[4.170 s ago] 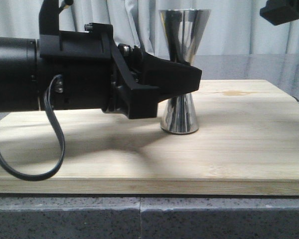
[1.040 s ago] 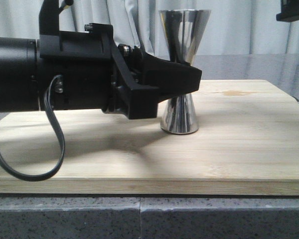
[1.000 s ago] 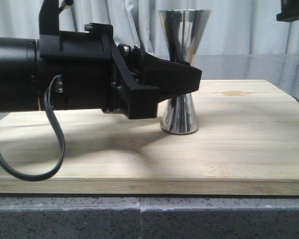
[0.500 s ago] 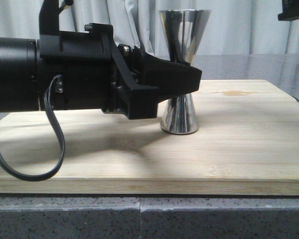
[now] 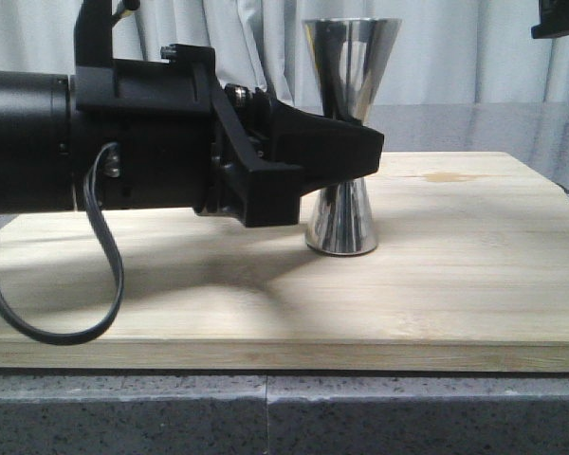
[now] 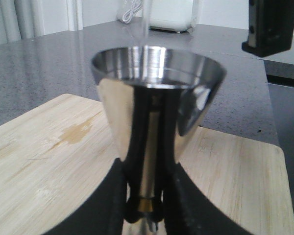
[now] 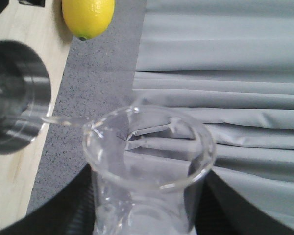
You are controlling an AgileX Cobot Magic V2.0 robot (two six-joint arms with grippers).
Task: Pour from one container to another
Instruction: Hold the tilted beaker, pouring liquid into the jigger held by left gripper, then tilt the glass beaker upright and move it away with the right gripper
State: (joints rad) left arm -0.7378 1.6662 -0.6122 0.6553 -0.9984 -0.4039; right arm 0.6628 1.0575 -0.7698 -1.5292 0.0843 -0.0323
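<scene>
A tall shiny steel hourglass-shaped jigger w/ a thin gold band at its waist (image 5: 343, 133) stands upright on a pale wooden board (image 5: 455, 265), which lies on a grey speckled bench (image 5: 266, 417). The left claw (image 6: 146, 205) reaches in from the jigger's left at waist height; in the left wrist view its black fingers (image 6: 176, 196) sit closed around the narrow waist on both sides, steadying it.

The right claw (image 7: 142, 215) is mostly out of the front view, only a dark corner showing high up, to the right of the jigger and above its rim. The right wrist view shows it holding a small clear glass beaker w/ a pouring lip (image 7: 149, 161), dark fingers on either side of the glass, shut onto it. The beaker is tipped, lip aimed at the jigger's open mouth, and a thin clear stream runs from lip into the mouth. A yellow lemon (image 7: 87, 17) lies on the board beyond the jigger, away from the beaker.

Judgement: pour is under way. Risks: the stream is thin and crosses a gap, so a small wobble or too shallow a tilt could send liquid down the jigger's outside onto the board. Tipping too fast could overfill the jigger's top cone; fill level can't be made out.
</scene>
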